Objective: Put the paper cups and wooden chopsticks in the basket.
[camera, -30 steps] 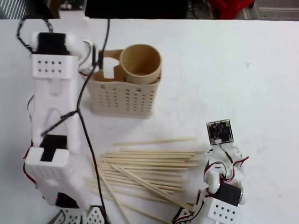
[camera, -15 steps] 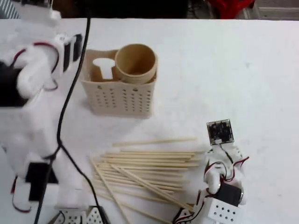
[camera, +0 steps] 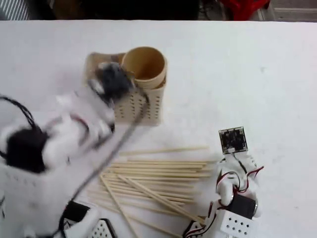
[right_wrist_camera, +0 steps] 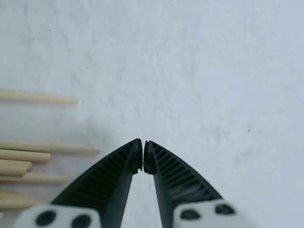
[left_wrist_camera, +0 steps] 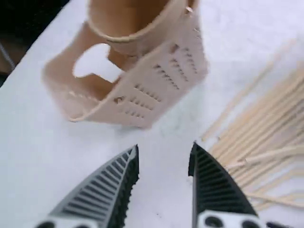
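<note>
We see the paper cups [camera: 144, 67] standing one inside another in the right end of the basket [camera: 143, 106], which sits toward the far side of the white table [camera: 257, 69]. The wooden chopsticks [camera: 158, 178] lie in a flat pile on the table in front of it, close to the near edge. Our left gripper [left_wrist_camera: 164, 151] hangs over the table between the basket and the pile, its jaws partly open and holding nothing, while our right gripper [right_wrist_camera: 143, 145] sits beside the stick tips with its jaws pressed together. Wide white table spreads out to the right of the basket.
</note>
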